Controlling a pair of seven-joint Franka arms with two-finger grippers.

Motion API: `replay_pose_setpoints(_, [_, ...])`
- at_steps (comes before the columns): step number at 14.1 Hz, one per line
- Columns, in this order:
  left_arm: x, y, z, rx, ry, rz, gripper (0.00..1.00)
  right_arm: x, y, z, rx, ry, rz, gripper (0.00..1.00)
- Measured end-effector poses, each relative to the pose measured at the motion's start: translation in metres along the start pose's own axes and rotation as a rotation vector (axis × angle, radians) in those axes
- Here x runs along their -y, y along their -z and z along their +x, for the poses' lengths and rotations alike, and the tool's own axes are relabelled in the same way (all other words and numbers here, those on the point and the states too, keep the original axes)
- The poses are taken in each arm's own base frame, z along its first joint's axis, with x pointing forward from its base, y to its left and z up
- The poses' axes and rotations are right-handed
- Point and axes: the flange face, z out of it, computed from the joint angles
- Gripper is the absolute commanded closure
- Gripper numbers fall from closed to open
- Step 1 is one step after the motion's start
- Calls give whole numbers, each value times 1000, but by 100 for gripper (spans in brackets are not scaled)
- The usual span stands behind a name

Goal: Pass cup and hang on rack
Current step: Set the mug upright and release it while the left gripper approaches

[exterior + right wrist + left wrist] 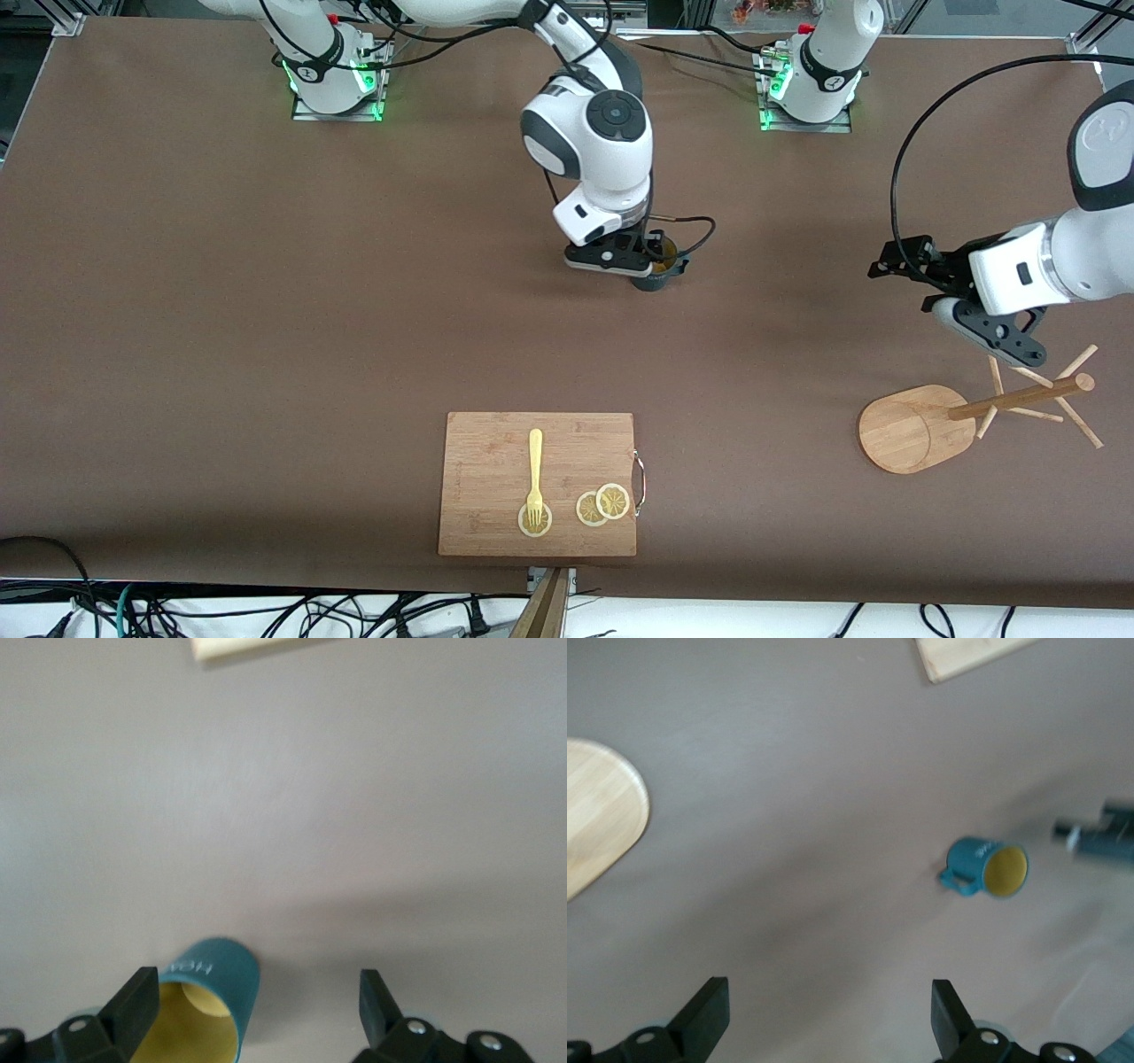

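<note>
The teal cup (657,280) with a yellow-ochre inside stands upright on the table's middle. My right gripper (649,266) is low over it and open. In the right wrist view the cup (208,1005) sits inside the gap (257,1010), close to one finger (137,1001) and apart from the other. My left gripper (983,332) is open and empty in the air over the table beside the wooden rack (1019,400), at the left arm's end. The left wrist view shows its open fingers (830,1019), the cup (988,868) farther off and the rack's oval base (598,824).
A wooden cutting board (538,483) with a metal handle lies nearer the front camera, bearing a yellow fork (534,474) and lemon slices (602,505). Its corner shows in both wrist views (966,654) (257,645). A cable loops above the left arm.
</note>
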Motion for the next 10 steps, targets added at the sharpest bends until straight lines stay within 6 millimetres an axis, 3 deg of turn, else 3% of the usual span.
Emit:
replay_pose_setpoints(5, [9, -46, -12, 2, -254, -85, 0, -84, 88, 94, 52, 47, -78, 0])
replay_pose_setpoints(10, [30, -110, -37, -115, -417, -226, 0, -169, 158, 140, 114, 139, -155, 0])
